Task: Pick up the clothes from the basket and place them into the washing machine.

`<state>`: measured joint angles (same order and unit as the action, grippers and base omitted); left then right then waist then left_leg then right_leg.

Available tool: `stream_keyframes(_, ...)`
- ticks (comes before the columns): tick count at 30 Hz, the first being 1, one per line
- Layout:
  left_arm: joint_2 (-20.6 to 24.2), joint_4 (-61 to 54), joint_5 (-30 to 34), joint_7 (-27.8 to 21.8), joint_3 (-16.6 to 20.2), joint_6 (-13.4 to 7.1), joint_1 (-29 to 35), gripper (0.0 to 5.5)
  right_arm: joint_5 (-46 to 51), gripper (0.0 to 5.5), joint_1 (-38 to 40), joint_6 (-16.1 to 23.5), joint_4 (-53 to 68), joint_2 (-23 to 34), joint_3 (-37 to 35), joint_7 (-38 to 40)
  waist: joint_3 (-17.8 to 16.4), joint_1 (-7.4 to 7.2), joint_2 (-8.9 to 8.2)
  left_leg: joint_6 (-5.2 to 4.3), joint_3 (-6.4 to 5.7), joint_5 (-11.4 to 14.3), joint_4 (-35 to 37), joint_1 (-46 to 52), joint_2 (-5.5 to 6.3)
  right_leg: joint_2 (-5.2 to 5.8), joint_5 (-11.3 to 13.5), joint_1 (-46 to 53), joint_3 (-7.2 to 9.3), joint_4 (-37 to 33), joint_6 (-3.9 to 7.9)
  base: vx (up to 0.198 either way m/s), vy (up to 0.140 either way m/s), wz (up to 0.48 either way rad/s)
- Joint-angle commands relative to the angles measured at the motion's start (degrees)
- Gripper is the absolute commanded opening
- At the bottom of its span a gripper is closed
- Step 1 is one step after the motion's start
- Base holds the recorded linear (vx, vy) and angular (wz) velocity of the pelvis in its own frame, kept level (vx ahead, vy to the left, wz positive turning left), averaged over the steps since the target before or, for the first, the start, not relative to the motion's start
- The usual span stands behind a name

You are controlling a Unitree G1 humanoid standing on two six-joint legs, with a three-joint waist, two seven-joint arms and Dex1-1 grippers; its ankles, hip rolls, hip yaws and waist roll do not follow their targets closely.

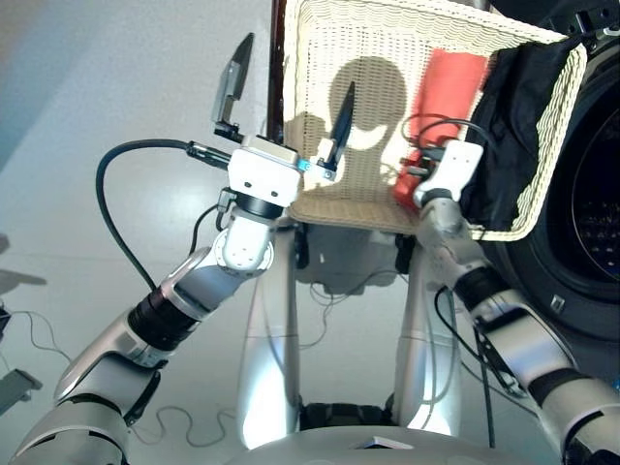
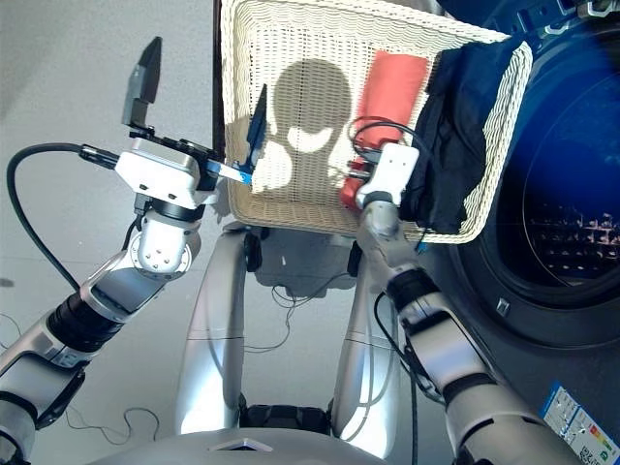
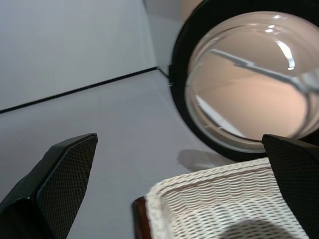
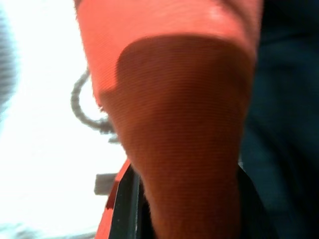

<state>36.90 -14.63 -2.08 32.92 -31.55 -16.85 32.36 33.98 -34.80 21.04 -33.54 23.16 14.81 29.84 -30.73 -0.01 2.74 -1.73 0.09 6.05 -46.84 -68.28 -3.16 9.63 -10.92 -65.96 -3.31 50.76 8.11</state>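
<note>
Currently: red-orange cloth gripped in basket

My right gripper [image 2: 360, 186] is clenched on the red-orange cloth [image 2: 392, 82], a smooth folded strip lying inside the cream-white woven basket [image 2: 291, 58]. The dark navy garment [image 2: 455, 126] is crumpled, draped over the basket's rim nearest the washing machine [image 2: 572, 213]. My left gripper [image 1: 286, 102] is spread wide, empty, at the basket's opposite rim.
</note>
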Motion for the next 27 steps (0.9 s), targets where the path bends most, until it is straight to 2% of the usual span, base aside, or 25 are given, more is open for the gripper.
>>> stream_keyframes(1, 1.73, -8.03, 3.79, 3.29, 0.57, -3.04, 0.0, 5.5, -8.58, 0.0, 2.25, 7.76, 6.16, 2.96, -6.92, 10.36, 0.93, -1.54, 0.92, -0.94, 2.03, 1.8, 2.96, 3.8, -1.43, -0.55, 4.6, -0.5, 0.93, -6.21, -1.91, 0.0, 0.0, 0.0)
stream_keyframes(3, 2.27, -8.61, 4.8, 5.06, 0.56, -2.95, 0.08, 5.5, -11.29, 0.0, 3.65, 9.11, 8.28, 3.28, -11.37, 16.89, 0.93, -1.87, 0.78, -0.88, 1.96, 1.95, 2.87, 3.73, -1.38, -0.72, 4.48, -0.63, 0.78, -6.12, -1.93, 0.0, 0.0, 0.0)
stream_keyframes(4, 2.41, -8.73, 4.94, 5.23, 0.2, -2.86, 0.49, 5.5, -11.11, 0.0, 3.97, 9.46, 8.48, 3.42, -12.74, 17.77, 0.93, -1.98, 0.7, -0.86, 1.91, 1.97, 2.77, 3.62, -1.33, -0.77, 4.44, -0.79, 0.73, -5.96, -1.85, 0.0, 0.0, 0.0)
stream_keyframes(6, 2.66, -8.68, 5.46, 6.8, -0.48, -3.33, 0.85, 5.5, -14.45, 0.0, 2.84, 9.52, 5.82, 4.86, -16.53, 24.78, 0.93, -1.99, 0.71, -0.82, 1.7, 2.12, 2.69, 3.72, -1.18, -0.72, 4.34, -0.63, 0.74, -5.92, -1.8, 0.0, 0.0, 0.0)
stream_keyframes(7, 2.62, -8.61, 5.51, 6.89, -0.61, -3.34, 1.02, 5.5, -14.56, 0.0, 2.69, 9.62, 5.63, 4.89, -16.55, 24.94, 0.93, -1.9, 0.78, -0.82, 1.68, 2.14, 2.66, 3.64, -1.2, -0.74, 4.35, -0.68, 0.77, -5.94, -1.8, 0.0, 0.0, 0.0)
stream_keyframes(8, 2.8, -8.88, 5.76, 7.72, -0.63, -3.37, 1.45, 5.5, -17.3, 0.0, 1.3, 8.41, 3.77, 5.72, -18.42, 30.96, 0.93, -1.86, 0.99, -0.82, 1.62, 2.22, 2.54, 3.63, -1.15, -0.73, 4.17, -0.66, 0.78, -5.73, -1.79, 0.0, 0.0, 0.0)
stream_keyframes(11, 2.87, -8.41, 6.28, 8.84, -1.26, -3.48, 2.66, 5.5, -18.47, 0.0, -0.85, 7.24, 0.91, 7.24, -20.08, 34.17, 0.93, -1.64, 1.1, -0.81, 1.3, 2.36, 2.28, 3.34, -1.06, -0.75, 4.13, -0.82, 0.77, -5.57, -1.77, 0.0, 0.0, 0.0)
stream_keyframes(12, 2.64, -8.43, 6.19, 8.99, -1.38, -3.6, 2.82, 5.5, -18.92, 0.0, -1.93, 5.35, -1.63, 9.58, -21.16, 35.92, 0.93, -1.59, 0.99, -0.84, 1.22, 2.35, 2.29, 3.47, -1.01, -0.72, 4.16, -0.72, 0.74, -5.53, -1.76, 0.0, 0.0, 0.0)
stream_keyframes(13, 2.51, -8.37, 6.19, 9.0, -1.4, -3.6, 2.94, 5.5, -18.89, 0.0, -2.14, 5.38, -1.87, 9.77, -21.1, 35.94, 0.93, -1.55, 1.12, -0.84, 1.21, 2.35, 2.3, 3.42, -1.02, -0.73, 4.17, -0.77, 0.75, -5.55, -1.76, 0.0, 0.0, 0.0)
stream_keyframes(14, 2.61, -8.37, 6.2, 9.22, -1.7, -3.93, 3.24, 5.5, -18.3, 0.0, -3.62, 4.48, -5.36, 12.3, -21.73, 36.91, 0.93, -1.38, 1.04, -0.89, 1.12, 2.35, 2.31, 3.6, -1.04, -0.62, 4.14, -0.63, 0.83, -5.45, -1.73, 0.0, 0.0, 0.0)
stream_keyframes(20, 3.15, -8.45, 5.58, 8.72, -2.86, -4.04, 4.46, 5.5, -11.16, 0.0, -8.14, 4.06, -16.64, 18.63, -20.19, 33.49, 0.93, -0.85, 1.16, -1.06, 1.05, 2.36, 2.12, 3.55, -0.91, -0.42, 4.31, -0.56, 1.0, -5.36, -1.63, 0.0, 0.0, 0.0)
stream_keyframes(24, 4.17, -8.45, 4.06, 6.14, -3.97, -4.27, 5.32, 5.5, -2.27, 0.0, -11.29, 1.36, -28.34, 23.55, -16.38, 22.96, 0.93, -0.33, 1.0, -1.38, 0.95, 2.26, 2.11, 3.5, -0.96, -0.25, 4.5, -0.4, 1.06, -5.37, -1.6, 0.0, 0.0, 0.0)
stream_keyframes(26, 4.39, -8.55, 3.43, 5.45, -4.2, -4.17, 5.48, 5.5, -0.07, 0.0, -12.86, 1.12, -31.26, 25.07, -15.33, 21.07, 0.93, -0.23, 1.04, -1.41, 0.92, 2.32, 2.02, 3.44, -0.99, -0.29, 4.45, -0.35, 1.05, -5.32, -1.62, 0.0, 0.0, 0.0)
stream_keyframes(27, 4.87, -8.68, 2.89, 4.54, -4.59, -3.96, 5.55, 5.5, 1.61, 0.0, -13.16, -0.3, -34.75, 26.85, -14.74, 18.95, 0.93, -0.09, 0.99, -1.51, 0.97, 2.29, 2.01, 3.49, -0.98, -0.15, 4.45, -0.34, 1.11, -5.12, -1.59, 0.0, 0.0, 0.0)
